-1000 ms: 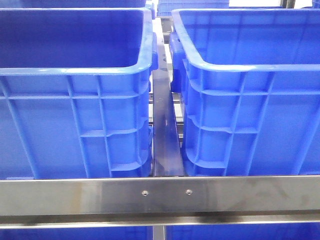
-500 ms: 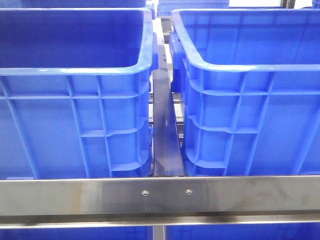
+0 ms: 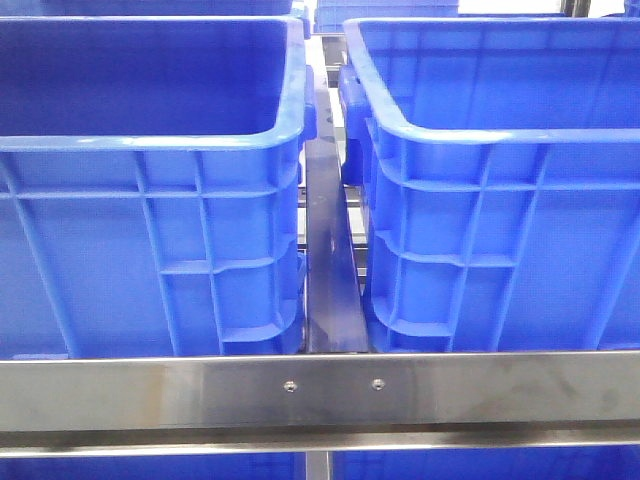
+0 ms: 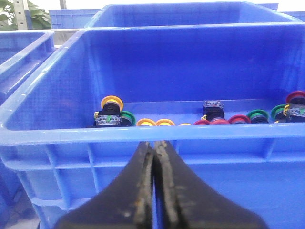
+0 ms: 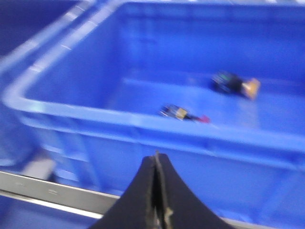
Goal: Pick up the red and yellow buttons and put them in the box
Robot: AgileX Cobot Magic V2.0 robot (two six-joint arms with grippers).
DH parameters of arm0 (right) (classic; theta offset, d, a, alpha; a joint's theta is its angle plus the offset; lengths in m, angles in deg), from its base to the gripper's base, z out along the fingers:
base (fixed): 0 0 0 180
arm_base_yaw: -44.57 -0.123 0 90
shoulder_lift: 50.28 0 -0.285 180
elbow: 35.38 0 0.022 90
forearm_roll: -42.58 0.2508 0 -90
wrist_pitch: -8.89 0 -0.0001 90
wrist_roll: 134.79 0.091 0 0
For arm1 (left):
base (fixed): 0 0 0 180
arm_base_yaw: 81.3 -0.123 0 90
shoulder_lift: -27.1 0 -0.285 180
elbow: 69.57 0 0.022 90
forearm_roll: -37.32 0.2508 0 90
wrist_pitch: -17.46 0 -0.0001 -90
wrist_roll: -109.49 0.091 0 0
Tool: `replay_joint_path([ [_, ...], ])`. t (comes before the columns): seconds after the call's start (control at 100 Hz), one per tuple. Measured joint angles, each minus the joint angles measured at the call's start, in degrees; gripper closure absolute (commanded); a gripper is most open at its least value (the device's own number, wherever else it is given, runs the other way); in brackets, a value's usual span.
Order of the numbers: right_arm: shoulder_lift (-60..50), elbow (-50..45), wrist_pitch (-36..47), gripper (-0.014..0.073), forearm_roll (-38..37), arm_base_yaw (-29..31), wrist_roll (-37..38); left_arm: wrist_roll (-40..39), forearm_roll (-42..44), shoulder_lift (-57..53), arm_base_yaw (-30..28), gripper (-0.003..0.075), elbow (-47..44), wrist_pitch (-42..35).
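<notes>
Blue crates fill the workspace: two stand side by side behind a steel rail (image 3: 320, 395), the left crate (image 3: 150, 140) and the right crate (image 3: 500, 130), with a dark bar (image 3: 328, 270) running between them. Neither arm shows in the front view.

From the left wrist, the left gripper (image 4: 155, 157) is closed and empty, outside a bin (image 4: 143, 135) and just short of its near wall. On that bin's floor lie the buttons: a yellow one (image 4: 112, 102) perched on a housing, more yellow ones (image 4: 156, 123) lower down, a red cluster (image 4: 220, 121) and green ones (image 4: 257, 115) beside them.

The right gripper (image 5: 156, 164) is also closed on nothing, before a box (image 5: 143, 121) holding a red-tipped button (image 5: 183, 113) and a yellow-tipped one (image 5: 236, 84). That view is blurred, so detail is uncertain.

Risks, as I judge them: the left fingers could strike the rim if the arm goes forward without rising first. Reds and greens lie touching, so a loose pinch may take a green or two at once. Round caps could slip from the pads.
</notes>
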Motion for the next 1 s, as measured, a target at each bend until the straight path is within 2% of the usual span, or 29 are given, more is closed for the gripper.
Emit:
replay_joint_path([
  [0.14, 0.0, -1.6, 3.9, 0.0652, -17.8, -0.1, 16.7, 0.0, 0.0, 0.0, 0.0, 0.074, 0.0, 0.0],
  [0.28, -0.6, -7.3, 14.7, 0.0652, -24.3, -0.1, 24.9, 0.0, 0.0, 0.0, 0.0, 0.074, 0.0, 0.0],
  [0.39, -3.5, -12.2, 22.1, 0.0652, -25.5, -0.1, 26.2, 0.0, 0.0, 0.0, 0.0, 0.074, 0.0, 0.0],
  [0.59, -5.9, -13.0, 22.3, 0.0652, -28.8, -0.1, 26.3, 0.0, 0.0, 0.0, 0.0, 0.074, 0.0, -0.1],
  [1.0, -5.9, -13.2, 22.3, 0.0652, -28.9, -0.1, 26.3, 0.0, 0.0, 0.0, 0.0, 0.074, 0.0, -0.1],
])
